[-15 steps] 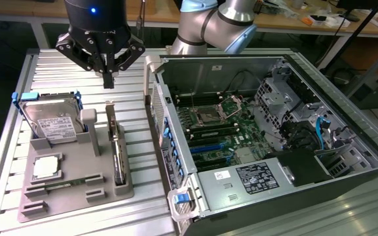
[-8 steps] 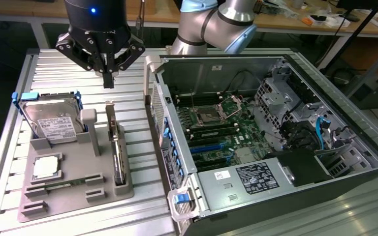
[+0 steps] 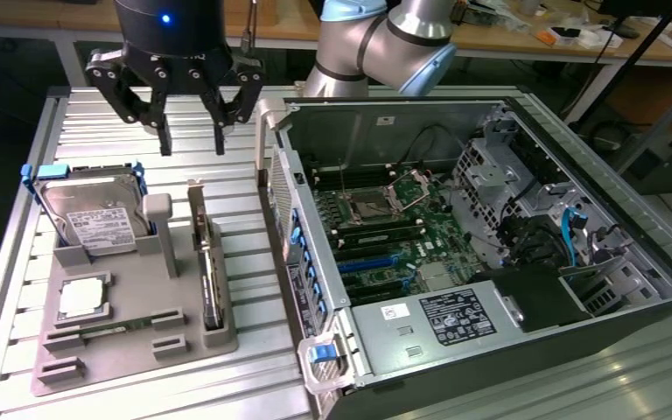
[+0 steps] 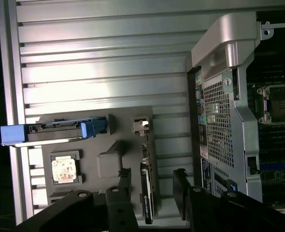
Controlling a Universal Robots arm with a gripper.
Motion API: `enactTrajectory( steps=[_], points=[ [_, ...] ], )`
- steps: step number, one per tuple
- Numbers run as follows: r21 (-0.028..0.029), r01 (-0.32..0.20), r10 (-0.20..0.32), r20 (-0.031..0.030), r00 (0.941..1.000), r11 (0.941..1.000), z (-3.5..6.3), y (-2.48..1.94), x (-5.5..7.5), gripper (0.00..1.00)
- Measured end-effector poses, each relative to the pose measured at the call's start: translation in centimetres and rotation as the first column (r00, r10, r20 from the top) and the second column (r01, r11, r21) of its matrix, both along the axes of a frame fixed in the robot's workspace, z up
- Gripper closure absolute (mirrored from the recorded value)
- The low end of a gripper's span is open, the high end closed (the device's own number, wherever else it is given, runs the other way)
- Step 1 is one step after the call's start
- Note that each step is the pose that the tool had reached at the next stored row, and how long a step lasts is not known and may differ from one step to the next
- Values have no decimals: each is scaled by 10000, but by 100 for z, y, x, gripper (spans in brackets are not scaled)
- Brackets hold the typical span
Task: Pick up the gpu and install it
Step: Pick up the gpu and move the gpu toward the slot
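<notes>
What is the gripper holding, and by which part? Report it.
Nothing is held. The gripper hangs with jaws apart and empty above the gpu, which stands on edge in its grey holder.

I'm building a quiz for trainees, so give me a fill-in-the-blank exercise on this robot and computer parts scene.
1. The black robot gripper is ___ and holds nothing.
2. The thin black gpu card stands on edge in a ___ moulded holder beside the open computer case.
3. The silver hard drive with white label is framed by a ___ plastic bracket.
Missing words: open, grey, blue.
</notes>
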State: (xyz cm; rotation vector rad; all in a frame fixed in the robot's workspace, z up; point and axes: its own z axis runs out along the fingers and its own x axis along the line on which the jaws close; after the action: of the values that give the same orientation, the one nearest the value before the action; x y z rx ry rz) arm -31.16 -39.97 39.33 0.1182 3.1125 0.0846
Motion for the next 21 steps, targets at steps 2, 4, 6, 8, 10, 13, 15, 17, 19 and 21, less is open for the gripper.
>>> enactTrajectory(
  steps=[2, 4, 6, 8, 10, 13, 15, 17, 19, 21],
  points=[
    [0, 0, 0, 0, 10000, 10000, 0, 0, 0, 40],
    [0, 0, 0, 0, 10000, 10000, 0, 0, 0, 40],
    [0, 0, 0, 0, 10000, 10000, 0, 0, 0, 34],
    [0, 0, 0, 0, 10000, 10000, 0, 0, 0, 34],
    [0, 0, 0, 0, 10000, 10000, 0, 0, 0, 34],
    [-1, 0, 0, -1, 10000, 10000, -1, 0, 0, 34],
    [0, 0, 0, 0, 10000, 10000, -4, 0, 0, 34],
    [0, 0, 0, 0, 10000, 10000, -9, 0, 0, 34],
    [1, 0, 0, 1, 10000, 10000, -15, 0, 0, 34],
    [0, 0, 0, -1, 10000, 10000, -21, 0, 0, 34]
  ],
)
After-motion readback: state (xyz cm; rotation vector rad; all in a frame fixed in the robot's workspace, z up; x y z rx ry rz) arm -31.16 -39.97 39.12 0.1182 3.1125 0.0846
